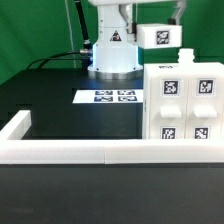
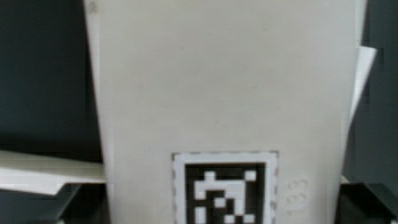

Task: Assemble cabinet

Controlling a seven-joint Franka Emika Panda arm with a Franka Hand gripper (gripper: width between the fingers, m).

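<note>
exterior view: the white boxy panel cabinet (image 1: 185,100) stands on the black bench (image 1: 50,95), at that view's right. it is probably light, stiff and smooth-sided, so pinch across a thin panel edge. the tool (image 1: 150,22) hangs above it with a white tagged panel in its jaws.

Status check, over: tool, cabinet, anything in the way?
Tool shut on tagged white panel, aloft. Cabinet stands below, against rail. White ridged peg on cabinet top, between them.
</note>
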